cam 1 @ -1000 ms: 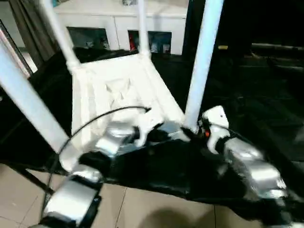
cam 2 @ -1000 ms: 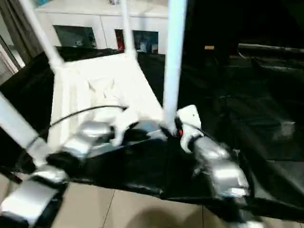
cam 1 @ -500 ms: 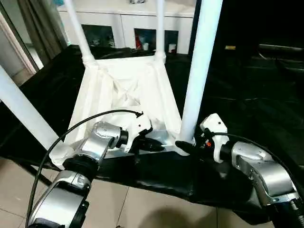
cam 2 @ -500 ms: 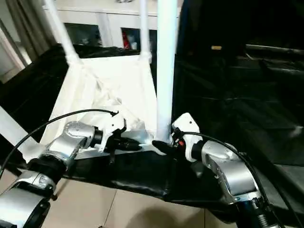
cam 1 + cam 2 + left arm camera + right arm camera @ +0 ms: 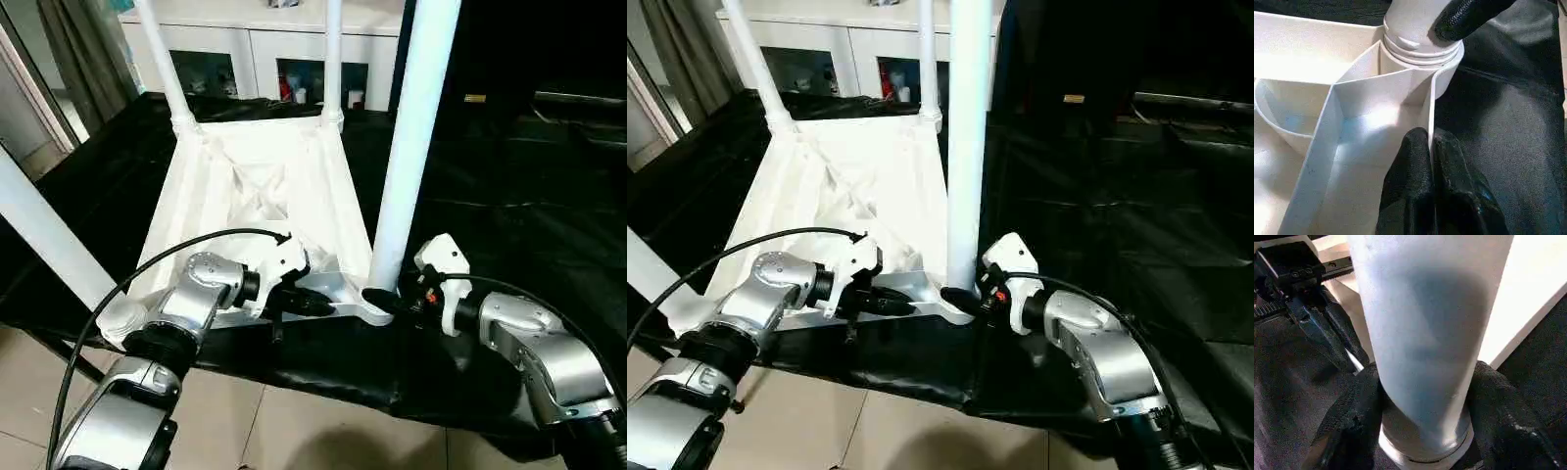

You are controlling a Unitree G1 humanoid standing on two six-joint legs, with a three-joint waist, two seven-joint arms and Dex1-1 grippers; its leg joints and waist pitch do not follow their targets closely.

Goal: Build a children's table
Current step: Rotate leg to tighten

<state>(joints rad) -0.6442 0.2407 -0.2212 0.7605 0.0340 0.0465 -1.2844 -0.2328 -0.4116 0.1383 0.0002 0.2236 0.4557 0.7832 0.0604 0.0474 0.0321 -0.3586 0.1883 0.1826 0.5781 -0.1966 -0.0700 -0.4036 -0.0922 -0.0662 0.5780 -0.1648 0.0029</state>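
The children's table lies upside down on a black cloth, its ribbed white top [image 5: 260, 186] facing up. Legs stand in its corner sockets: two far ones [image 5: 162, 59] [image 5: 333, 54], a near left one [image 5: 44, 230] and a near right one [image 5: 411, 137]. My left gripper [image 5: 1430, 139] is shut on the thin rim wall of the top, close to the near right socket [image 5: 1420, 46]. At that leg's base, just above the socket, my right gripper [image 5: 1425, 401] has one black finger [image 5: 1354, 416] pressed on each side of the tube.
The black cloth [image 5: 509, 186] covers a work table whose front edge runs just under my forearms, with tiled floor [image 5: 294, 431] below. A white glass-door cabinet [image 5: 245, 44] stands behind the table. A curtain [image 5: 78, 49] hangs at the far left.
The camera has tilted and steadied since the first frame. My right gripper's fingers have drawn in around the near right leg. The left gripper keeps its hold on the rim.
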